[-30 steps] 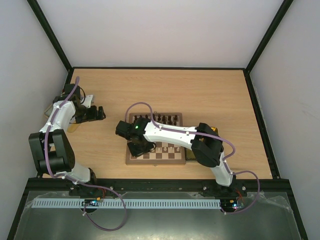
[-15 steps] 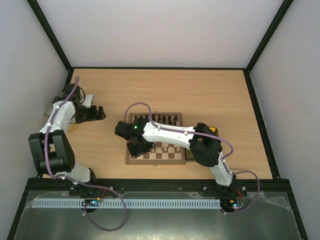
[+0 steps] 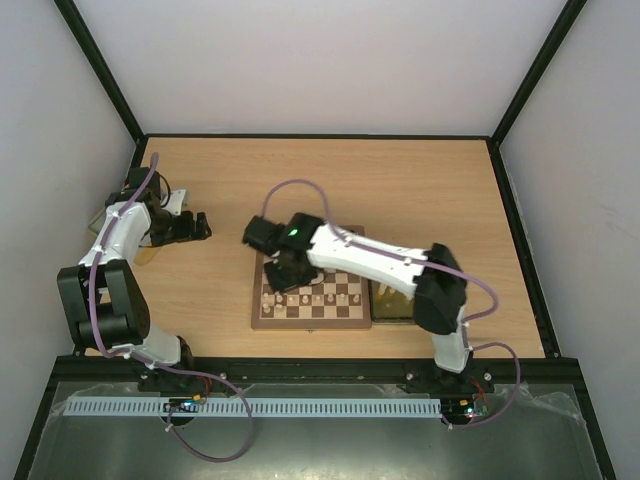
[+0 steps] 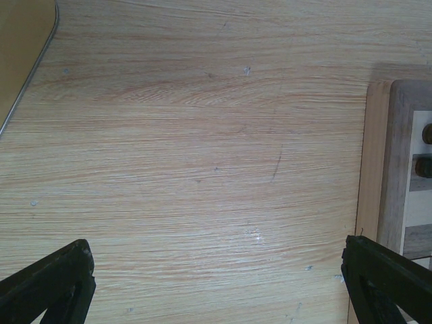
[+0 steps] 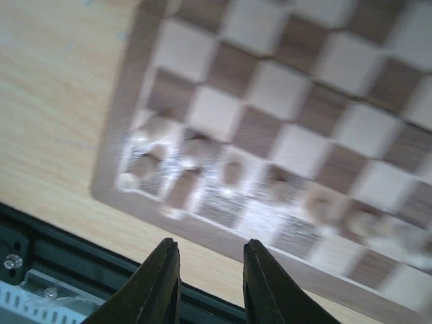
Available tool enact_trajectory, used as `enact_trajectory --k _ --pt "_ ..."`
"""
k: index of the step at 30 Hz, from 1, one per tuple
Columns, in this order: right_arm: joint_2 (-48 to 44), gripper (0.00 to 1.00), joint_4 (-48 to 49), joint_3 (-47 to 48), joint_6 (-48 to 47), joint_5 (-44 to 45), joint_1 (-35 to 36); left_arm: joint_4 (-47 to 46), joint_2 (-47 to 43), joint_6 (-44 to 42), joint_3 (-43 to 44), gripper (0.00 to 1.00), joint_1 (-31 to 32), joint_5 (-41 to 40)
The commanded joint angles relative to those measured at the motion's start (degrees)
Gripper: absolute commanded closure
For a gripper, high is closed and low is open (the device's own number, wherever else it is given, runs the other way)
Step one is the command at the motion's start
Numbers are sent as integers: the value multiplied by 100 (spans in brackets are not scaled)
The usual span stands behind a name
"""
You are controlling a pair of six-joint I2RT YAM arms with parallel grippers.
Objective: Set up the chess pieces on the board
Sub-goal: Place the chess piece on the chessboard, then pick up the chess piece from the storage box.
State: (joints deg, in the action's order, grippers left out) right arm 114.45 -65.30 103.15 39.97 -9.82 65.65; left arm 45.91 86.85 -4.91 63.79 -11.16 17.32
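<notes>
Board point(image 3: 310, 322) on wood tbl point(image 3: 400, 180), white walls point(image 3: 320, 60)

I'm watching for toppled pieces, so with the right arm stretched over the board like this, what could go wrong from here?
1. The right gripper hangs over the pale pieces standing in the near rows of the board; a low sweep could knock several over.
2. The right wrist view is blurred, so a grasp could miss or nudge a neighbour.
3. The right arm covers the far rows in the top view, hiding any bump to the dark pieces there.
</notes>
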Motion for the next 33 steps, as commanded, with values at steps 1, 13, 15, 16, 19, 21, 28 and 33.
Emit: enact_trajectory --k 1,13,15,16,19,21,28,33 --pt "-1166 75 -268 -818 142 412 -877 17 -142 2 -79 1 2 -2" --pt "-2634 74 691 -3519 -318 625 -3802 23 -41 -9 -72 1 59 17" --pt "-2643 74 804 -3675 -332 613 -4033 23 -45 -2 -77 0 68 17" --pt "-2651 74 860 -3746 -337 613 -4136 22 -43 -2 -78 1 73 6" --pt "-2650 74 1048 -3952 -501 565 -4371 23 -45 2 -79 0 83 -5" --pt "-2639 74 1151 -4079 -525 561 -4476 23 -54 -4 -85 0 84 -11" --pt "-2665 74 1411 -4378 -484 439 -4622 14 -80 7 -98 1 81 -23" --pt "-2683 74 1573 -4606 -479 427 -4657 14 -78 1 -102 0 79 -27"
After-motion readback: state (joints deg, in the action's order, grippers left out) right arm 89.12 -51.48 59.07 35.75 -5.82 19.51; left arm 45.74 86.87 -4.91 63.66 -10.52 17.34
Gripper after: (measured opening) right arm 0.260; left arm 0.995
